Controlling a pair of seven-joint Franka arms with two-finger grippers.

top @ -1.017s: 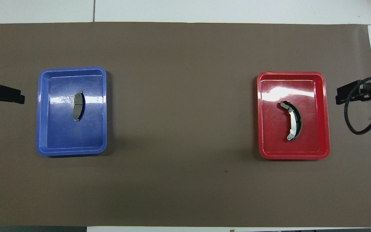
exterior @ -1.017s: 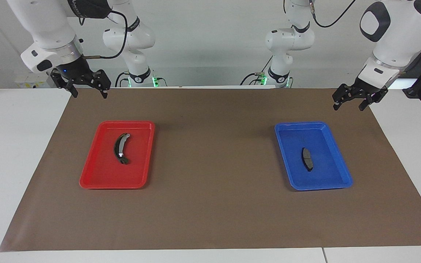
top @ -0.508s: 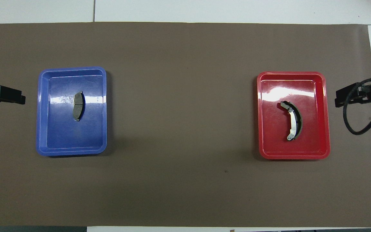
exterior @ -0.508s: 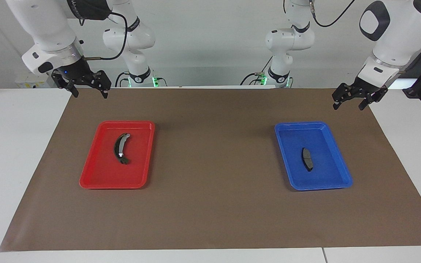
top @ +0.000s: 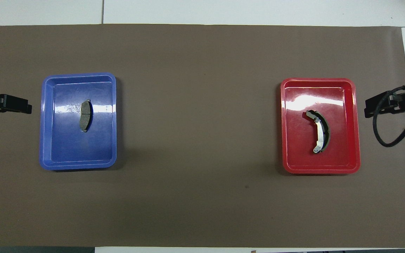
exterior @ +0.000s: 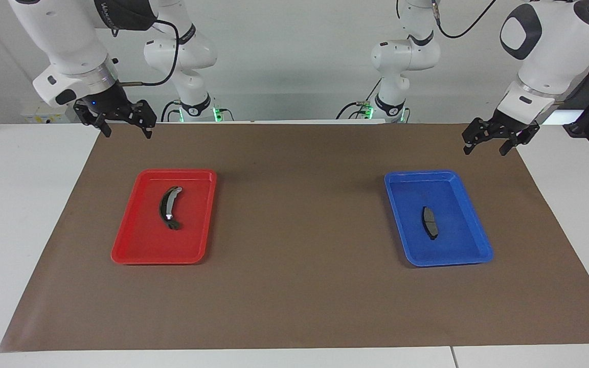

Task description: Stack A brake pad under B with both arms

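Observation:
The A brake pad (exterior: 430,222) (top: 85,115), a short flat dark-grey oblong, lies in the blue tray (exterior: 458,240) (top: 65,147) toward the left arm's end of the table. B (exterior: 169,208) (top: 320,131), a longer dark crescent with a silver strip, lies in the red tray (exterior: 141,240) (top: 343,105) toward the right arm's end. My left gripper (exterior: 483,150) (top: 26,107) hangs open and empty over the mat beside the blue tray. Over the mat beside the red tray, my right gripper (exterior: 126,134) (top: 367,110) is open and empty too.
A brown mat (exterior: 299,286) covers most of the white table (exterior: 18,214). The two trays sit well apart, with bare mat between them. A black cable (top: 381,137) loops off the right wrist.
Both grippers have crept a little toward their trays, the left toward the blue one and the right toward the red one. The pad, B and the trays have not moved.

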